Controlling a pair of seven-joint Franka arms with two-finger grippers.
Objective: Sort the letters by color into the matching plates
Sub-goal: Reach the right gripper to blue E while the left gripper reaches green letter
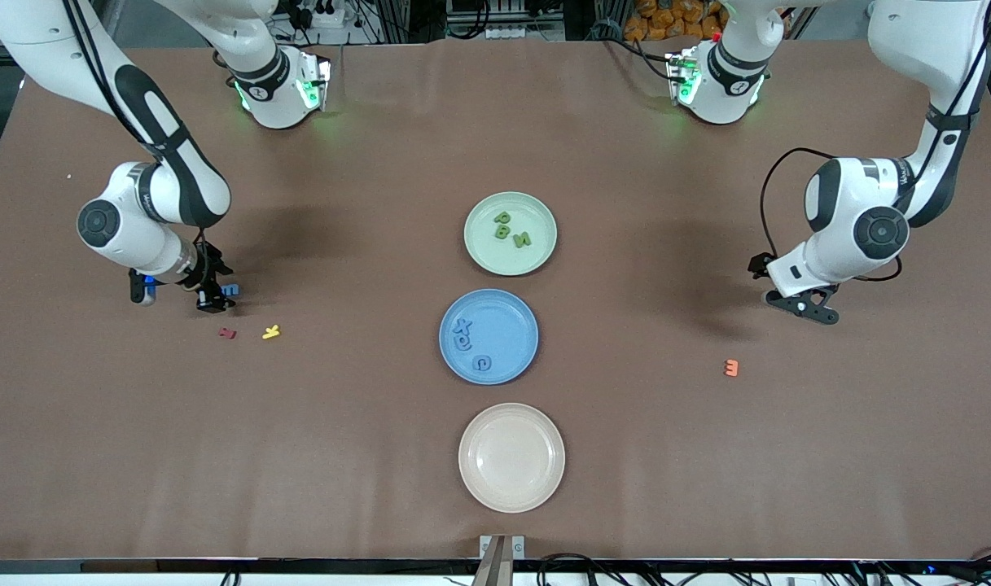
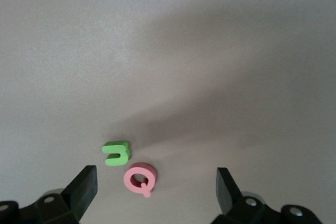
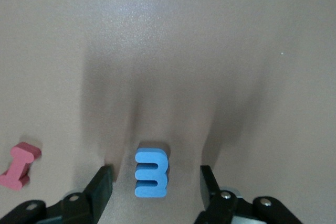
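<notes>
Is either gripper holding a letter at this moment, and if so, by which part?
Nothing is held. The right gripper is open, its jaws on either side of the blue letter on the table. The left gripper is open above the green letter.

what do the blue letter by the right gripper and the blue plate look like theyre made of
Blue letter: likely soft foam, matte; it shows thick, blunt-cut edges and no shine, lying between the open right gripper's fingers. Blue plate: probably hard plastic, smooth with a slight sheen; light glints softly along its raised rim.
</notes>
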